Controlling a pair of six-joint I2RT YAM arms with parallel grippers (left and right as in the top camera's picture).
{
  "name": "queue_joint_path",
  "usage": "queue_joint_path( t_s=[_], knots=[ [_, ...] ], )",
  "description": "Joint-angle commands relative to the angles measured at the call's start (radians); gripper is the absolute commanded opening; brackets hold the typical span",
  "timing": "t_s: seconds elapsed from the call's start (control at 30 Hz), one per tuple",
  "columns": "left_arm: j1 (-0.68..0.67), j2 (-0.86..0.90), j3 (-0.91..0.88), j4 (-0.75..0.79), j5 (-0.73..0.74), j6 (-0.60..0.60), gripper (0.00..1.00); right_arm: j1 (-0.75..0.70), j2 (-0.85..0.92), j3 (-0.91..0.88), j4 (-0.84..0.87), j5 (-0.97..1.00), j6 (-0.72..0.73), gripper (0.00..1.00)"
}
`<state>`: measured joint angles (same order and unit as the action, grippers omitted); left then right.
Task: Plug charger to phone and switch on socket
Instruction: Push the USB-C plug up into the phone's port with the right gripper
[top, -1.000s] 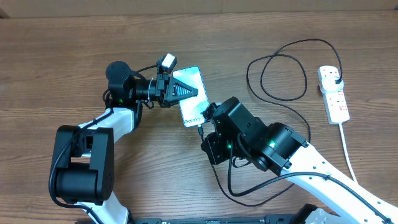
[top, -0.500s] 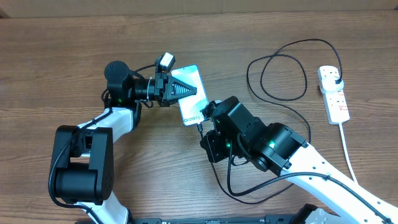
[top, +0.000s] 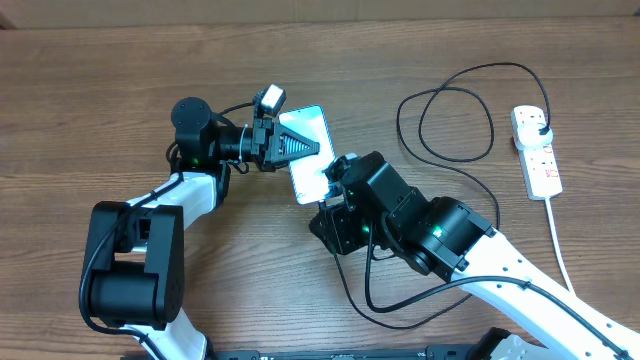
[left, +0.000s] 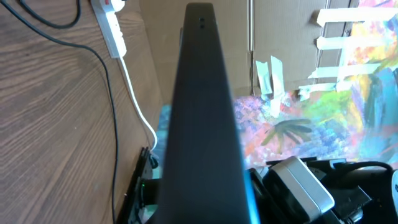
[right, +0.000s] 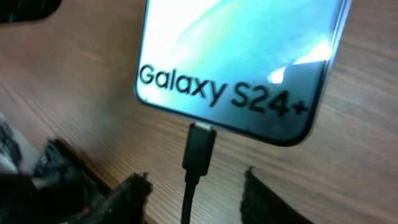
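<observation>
Closest in, the right gripper (right: 194, 186) hangs well above the brown wooden table (top: 90, 80) with its two dark fingers (right: 134, 198) spread apart, released and clear of the cable. Between them runs the long thin black charger cable (right: 188, 202). Its small connector tip (right: 199, 148) meets the middle of the near edge of the slim black-edged phone (right: 236, 50), whose pale teal lit screen reads "Galaxy S24+" in dark letters. The phone is held up in the air between the two arms. At its far end the left gripper (top: 312, 148) reaches in sideways, wrist rolled, its black tapered fingers over the screen, clenching the phone. Farther off, the cable loops to a white plug (top: 541, 124) seated in the white elongated power strip (top: 541, 168) near the table's right edge.
</observation>
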<state>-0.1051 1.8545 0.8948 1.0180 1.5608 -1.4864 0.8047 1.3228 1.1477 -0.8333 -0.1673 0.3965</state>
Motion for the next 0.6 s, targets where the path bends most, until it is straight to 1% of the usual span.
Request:
queue_joint_path(
  t_s=[0.0,0.07,0.27,0.33,0.43,0.57],
  knots=[
    [-0.007,0.002,0.019,0.008,0.019,0.085,0.04,-0.002,0.002,0.005,-0.011,-0.023,0.0,0.66],
    [-0.008,0.002,0.019,0.008,0.019,0.102,0.04,-0.002,0.002,0.005,-0.02,-0.037,0.0,0.71],
    [-0.007,0.002,0.019,0.008,0.018,0.111,0.04,0.008,0.006,0.001,-0.034,-0.043,0.0,0.71],
    [-0.007,0.002,0.019,0.008,0.018,0.111,0.04,0.019,0.016,0.001,-0.024,-0.043,0.0,0.68],
    [-0.007,0.002,0.019,0.008,0.019,0.111,0.04,0.033,0.039,-0.003,-0.017,-0.029,0.003,0.57],
    [-0.007,0.002,0.019,0.008,0.019,0.111,0.04,0.039,0.075,-0.003,-0.035,0.049,0.076,0.48]
  ],
)
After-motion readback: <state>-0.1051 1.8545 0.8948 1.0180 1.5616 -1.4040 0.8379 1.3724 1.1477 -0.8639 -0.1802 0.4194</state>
